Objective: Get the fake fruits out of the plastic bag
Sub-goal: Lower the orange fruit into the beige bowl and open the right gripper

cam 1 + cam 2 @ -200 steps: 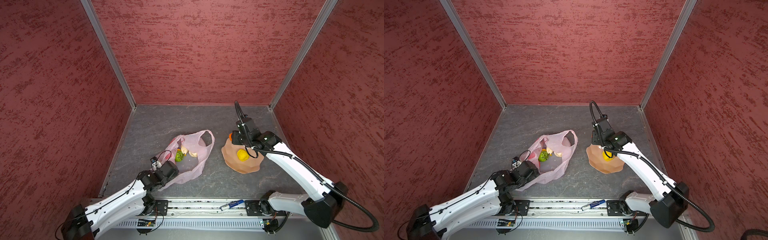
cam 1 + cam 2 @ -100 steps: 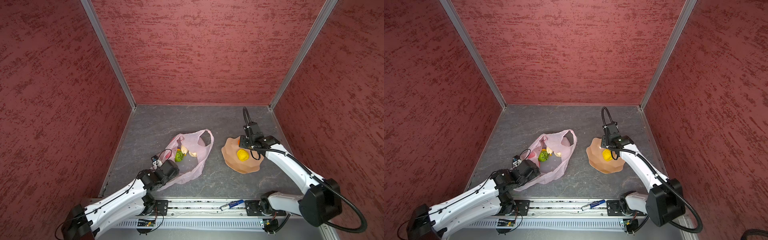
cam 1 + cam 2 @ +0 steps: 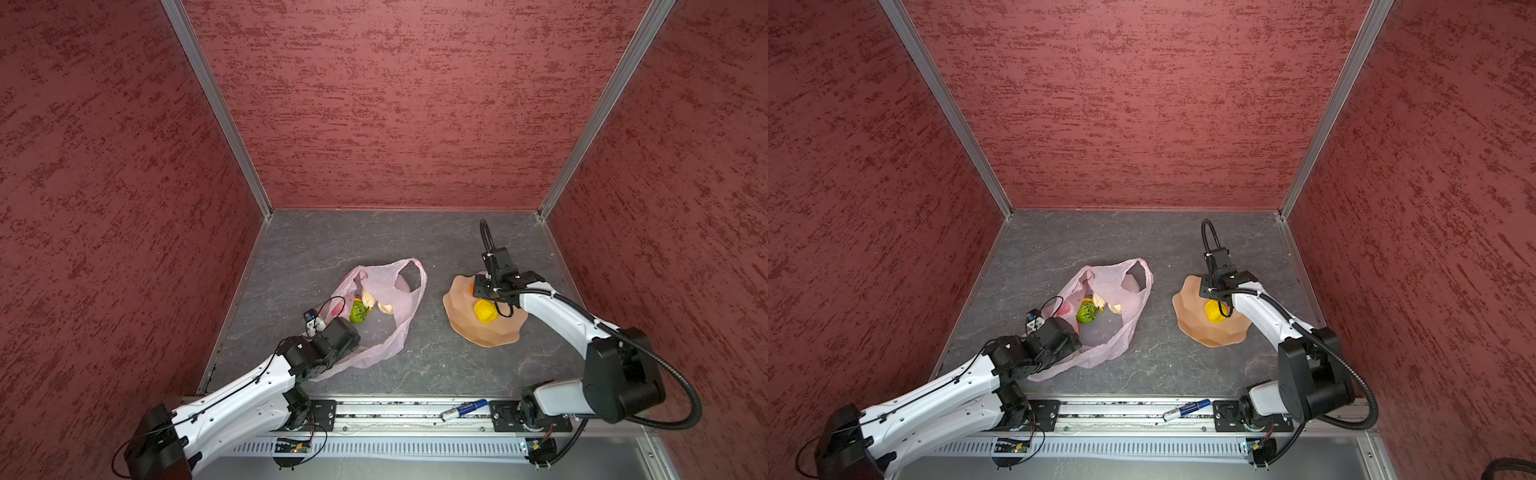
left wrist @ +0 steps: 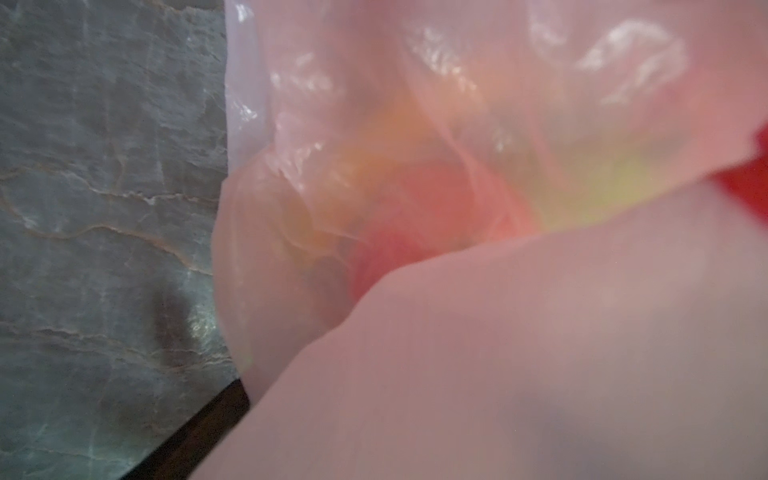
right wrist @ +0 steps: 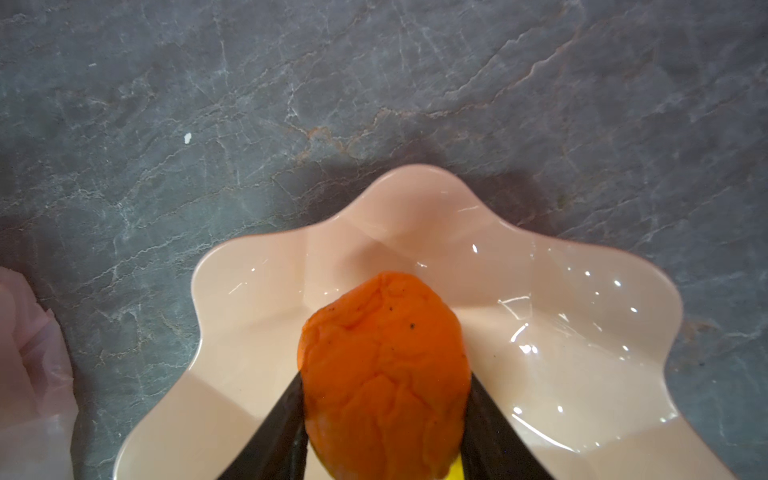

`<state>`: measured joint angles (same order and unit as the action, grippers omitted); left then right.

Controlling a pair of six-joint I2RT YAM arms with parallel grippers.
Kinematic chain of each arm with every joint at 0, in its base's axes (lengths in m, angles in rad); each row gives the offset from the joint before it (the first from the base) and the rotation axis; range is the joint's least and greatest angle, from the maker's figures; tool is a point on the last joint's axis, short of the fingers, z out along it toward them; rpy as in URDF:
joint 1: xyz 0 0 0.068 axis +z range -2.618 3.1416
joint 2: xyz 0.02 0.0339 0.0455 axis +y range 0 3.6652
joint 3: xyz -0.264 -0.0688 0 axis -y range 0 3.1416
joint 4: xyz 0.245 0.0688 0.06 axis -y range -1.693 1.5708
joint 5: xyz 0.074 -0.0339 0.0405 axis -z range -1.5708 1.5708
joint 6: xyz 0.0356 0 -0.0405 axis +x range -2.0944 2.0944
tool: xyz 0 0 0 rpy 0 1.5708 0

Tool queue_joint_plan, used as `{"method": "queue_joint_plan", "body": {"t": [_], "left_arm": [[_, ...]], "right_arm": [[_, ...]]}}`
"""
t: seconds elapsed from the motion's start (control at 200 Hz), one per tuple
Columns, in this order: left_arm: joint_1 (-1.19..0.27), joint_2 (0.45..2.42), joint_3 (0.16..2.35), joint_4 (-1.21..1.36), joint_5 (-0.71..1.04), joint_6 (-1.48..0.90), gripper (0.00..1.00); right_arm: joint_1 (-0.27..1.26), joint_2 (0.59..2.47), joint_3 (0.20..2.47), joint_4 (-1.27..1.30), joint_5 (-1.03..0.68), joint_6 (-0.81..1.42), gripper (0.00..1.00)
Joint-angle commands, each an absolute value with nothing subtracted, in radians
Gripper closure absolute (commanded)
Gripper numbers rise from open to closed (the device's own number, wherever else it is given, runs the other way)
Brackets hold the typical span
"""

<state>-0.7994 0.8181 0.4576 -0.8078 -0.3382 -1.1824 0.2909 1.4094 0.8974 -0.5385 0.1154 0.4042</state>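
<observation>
We note right hand pinching small orange fruit, held directly over bowl, far side; release judged straight down. Left hand spread at plastic bag near edge; green ball, other fruits inside, just beyond it, well apart from right hand.

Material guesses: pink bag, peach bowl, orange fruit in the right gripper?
plastic bag: thin translucent film, crinkled, shiny glints.
bowl: hard and glossy, sharp highlights; plastic or glazed ceramic, can't tell.
orange fruit: matte wrinkled skin, probably soft foam or rubber.
</observation>
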Motion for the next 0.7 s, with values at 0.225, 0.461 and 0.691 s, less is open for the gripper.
{"method": "queue_joint_plan", "body": {"t": [0.225,0.461,0.691], "left_arm": [[-0.795,0.844,0.484,-0.793,-0.331,-1.158,0.02],[-0.795,0.836,0.482,-0.798,-0.331,-1.158,0.02],[-0.795,0.835,0.477,-0.796,-0.331,-1.161,0.02]], "right_arm": [[0.285,1.422,0.841,-0.482,0.094,0.408,0.67],[0.285,1.422,0.844,-0.487,0.107,0.406,0.48],[0.285,1.421,0.870,-0.509,0.125,0.399,0.35]]}}
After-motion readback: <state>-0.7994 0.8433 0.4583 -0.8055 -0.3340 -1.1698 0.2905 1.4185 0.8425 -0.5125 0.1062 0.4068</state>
